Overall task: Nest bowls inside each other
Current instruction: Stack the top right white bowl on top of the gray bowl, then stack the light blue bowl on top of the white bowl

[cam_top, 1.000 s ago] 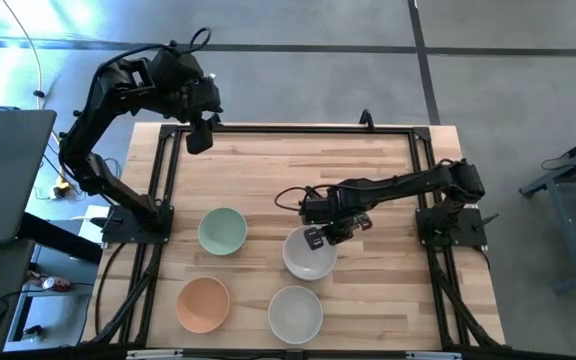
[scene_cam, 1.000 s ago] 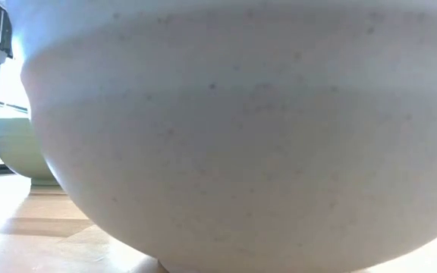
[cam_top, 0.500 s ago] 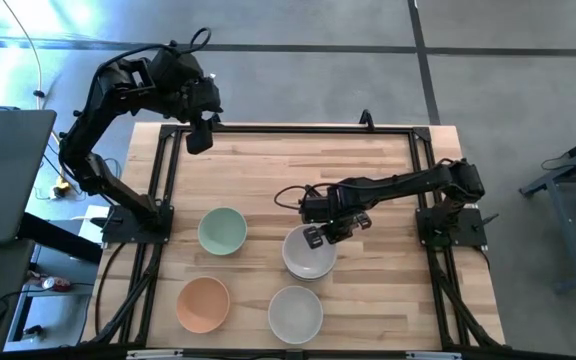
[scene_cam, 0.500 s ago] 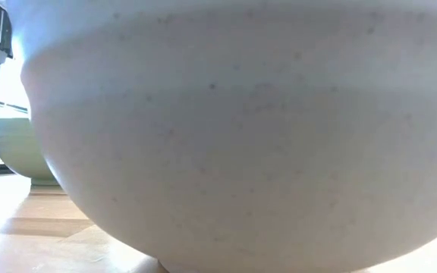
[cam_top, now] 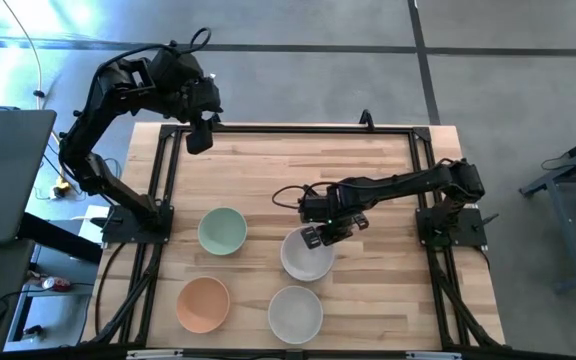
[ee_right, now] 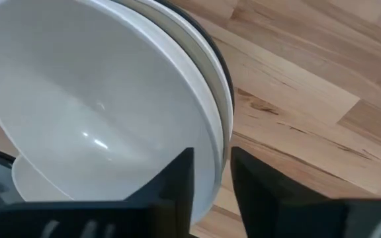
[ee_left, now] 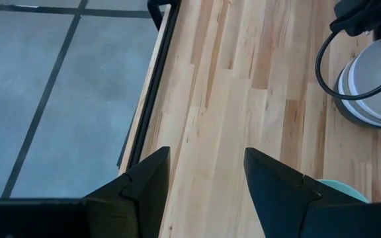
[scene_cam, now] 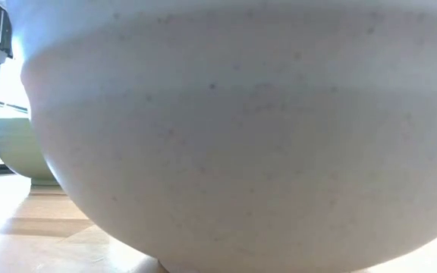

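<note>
A stack of bowls [cam_top: 306,256] stands right of the table's middle: white bowls nested in a dark one whose rim [ee_right: 221,59] shows. My right gripper [cam_top: 320,232] [ee_right: 213,192] is open at the stack's far rim, one finger inside the top white bowl [ee_right: 91,99] and one outside. A mint bowl [cam_top: 222,230], a peach bowl [cam_top: 203,303] and a pale grey bowl [cam_top: 295,313] each stand alone on the wood. My left gripper [cam_top: 200,138] [ee_left: 207,178] hangs open above the far left corner. My right gripper comes from above, slanting down, with the top bowl's rim [ee_right: 210,155] in the gap between its fingers. Whether either finger touches the rim, I cannot tell. The bowl rests in the stack.
The pale grey bowl [scene_cam: 241,136] fills the low view, with the mint bowl [scene_cam: 14,148] behind it. A black frame [cam_top: 288,130] runs along the table's far edge and sides. Bare wood [cam_top: 298,170] lies across the far half.
</note>
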